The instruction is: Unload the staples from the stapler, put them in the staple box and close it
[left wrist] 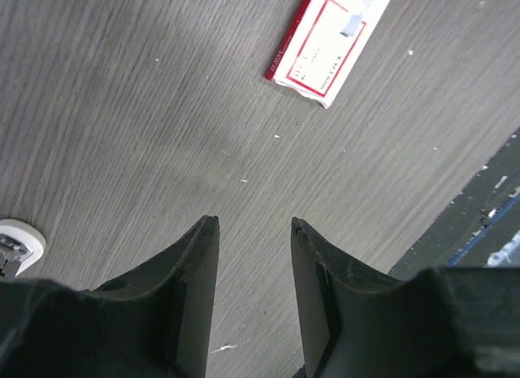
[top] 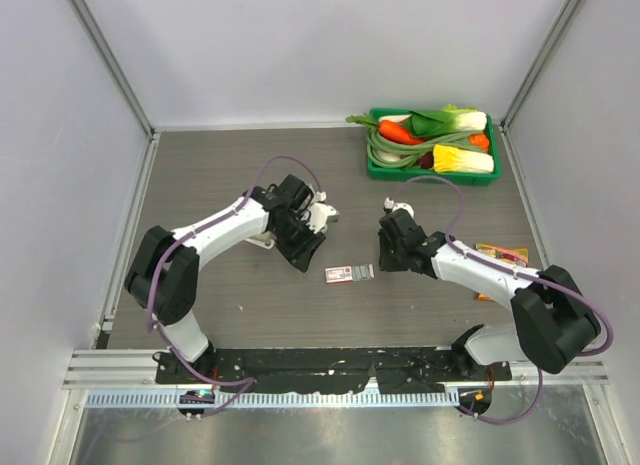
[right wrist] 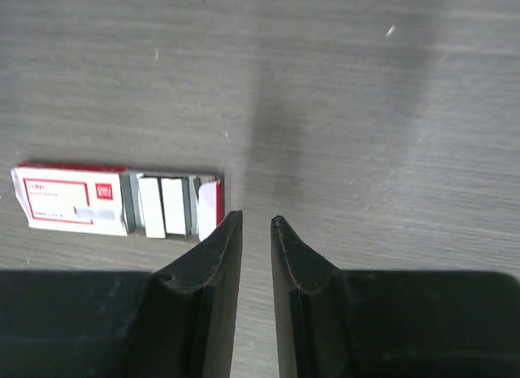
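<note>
Only the whitish end of the stapler (left wrist: 15, 245) shows, at the left edge of the left wrist view, beside and behind my left gripper (left wrist: 253, 222) and apart from it. That gripper (top: 303, 247) hovers open over bare table with nothing between its fingers. My right gripper (right wrist: 256, 218) is open by a narrow gap, empty, low over the table just right of the box's open end; in the top view it (top: 383, 265) sits right of the box. I cannot make out the staples in any view.
A flat pink-and-white box (top: 350, 273) lies between the grippers (left wrist: 331, 41), its drawer slid out with pale strips inside (right wrist: 77, 201). A green basket (top: 372, 167) of toy vegetables stands at the back right. An orange packet (top: 502, 254) lies at the right.
</note>
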### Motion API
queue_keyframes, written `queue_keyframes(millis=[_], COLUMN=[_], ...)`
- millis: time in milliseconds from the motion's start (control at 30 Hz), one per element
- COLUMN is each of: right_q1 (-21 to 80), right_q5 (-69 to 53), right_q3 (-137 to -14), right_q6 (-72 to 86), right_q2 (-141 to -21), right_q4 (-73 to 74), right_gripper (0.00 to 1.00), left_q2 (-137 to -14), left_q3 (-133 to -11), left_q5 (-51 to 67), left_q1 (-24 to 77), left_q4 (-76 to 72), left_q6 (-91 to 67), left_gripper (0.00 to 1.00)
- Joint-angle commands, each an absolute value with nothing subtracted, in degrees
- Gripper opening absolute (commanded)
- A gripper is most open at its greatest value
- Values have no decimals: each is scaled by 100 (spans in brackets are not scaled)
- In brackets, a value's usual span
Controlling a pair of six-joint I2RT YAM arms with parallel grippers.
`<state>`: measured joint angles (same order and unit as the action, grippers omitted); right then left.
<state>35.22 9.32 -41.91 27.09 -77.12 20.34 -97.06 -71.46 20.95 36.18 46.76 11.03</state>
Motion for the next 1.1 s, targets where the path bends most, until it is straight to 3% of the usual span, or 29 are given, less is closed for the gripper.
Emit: queue_keyframes(millis=[0, 1067], right_q1=[3454, 2813], right_q5=[213, -914], right_q3=[-3982, -3059], right_q6=[2979, 3287], right_q2=[-7638, -7523], right_q4=[1460, 282], right_gripper=[26, 24], left_q2=[-9948, -10811], left_q3=[-7014, -7313], left_q5=[1820, 1573], left_q1=[3735, 4254], left_q4=[4185, 3691], left_q6=[1292, 958], left_gripper=[44, 39])
